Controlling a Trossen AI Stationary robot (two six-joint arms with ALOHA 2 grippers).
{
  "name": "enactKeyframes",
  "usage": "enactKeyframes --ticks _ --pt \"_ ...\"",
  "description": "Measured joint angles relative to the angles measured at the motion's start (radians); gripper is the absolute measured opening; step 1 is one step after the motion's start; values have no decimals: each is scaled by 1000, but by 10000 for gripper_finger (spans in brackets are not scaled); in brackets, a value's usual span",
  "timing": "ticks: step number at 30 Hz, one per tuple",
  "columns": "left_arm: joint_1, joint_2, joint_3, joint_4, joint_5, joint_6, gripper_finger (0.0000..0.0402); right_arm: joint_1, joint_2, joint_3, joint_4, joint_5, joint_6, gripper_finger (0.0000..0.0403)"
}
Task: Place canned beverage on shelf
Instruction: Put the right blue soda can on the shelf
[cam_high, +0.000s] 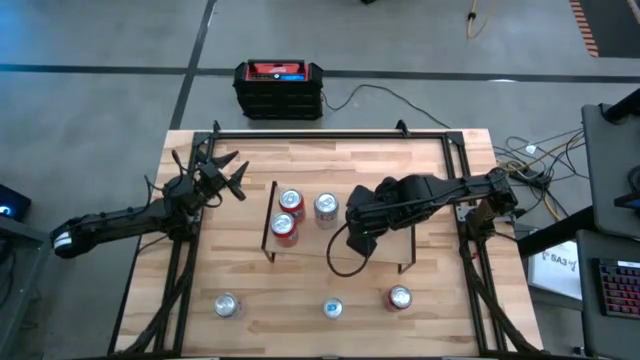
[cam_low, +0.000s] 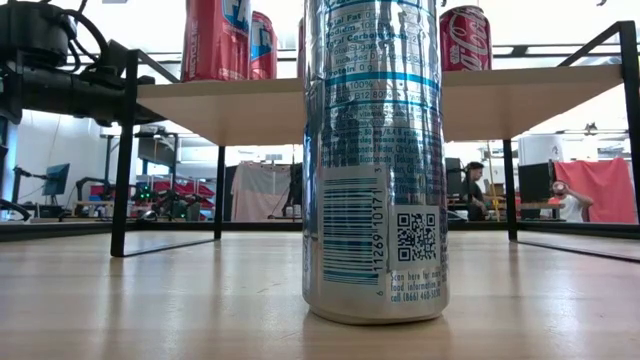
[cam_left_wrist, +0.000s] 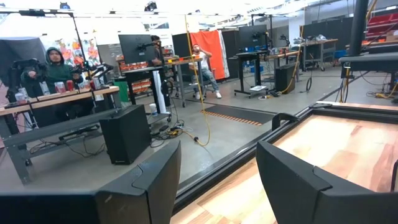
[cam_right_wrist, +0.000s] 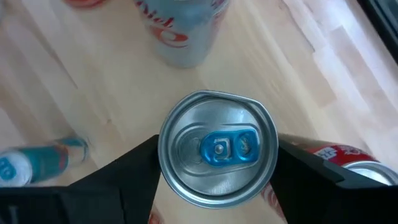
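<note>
Pale wood desk (cam_high: 180, 250) from above, with the shelf (cam_high: 310, 250) mid-desk, long side running across; three cans crowd its left part, its right part lies bare; the right gripper (cam_high: 358, 232) hangs over the shelf's middle and hides what it holds; the left gripper (cam_high: 225, 176) waits near the desk's far-left corner, well apart.

At desk level, a tall silver can (cam_low: 375, 160) stands upright close to the lens; red cans sit on the shelf (cam_low: 520, 100) behind it.

My left wrist view shows its fingers (cam_left_wrist: 149, 186) released, nothing between them.

My right wrist view looks straight down on the blue-tabbed can (cam_right_wrist: 217, 146), long axis upright; the fingers (cam_right_wrist: 124, 168) are clenched against its two sides; I cannot tell whether it rests on the board.
</note>
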Motion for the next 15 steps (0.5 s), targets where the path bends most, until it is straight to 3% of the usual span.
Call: enactKeyframes --ticks 15 --pt "0 0 0 0 0 0 195 -3 4 0 1 96 222 260"
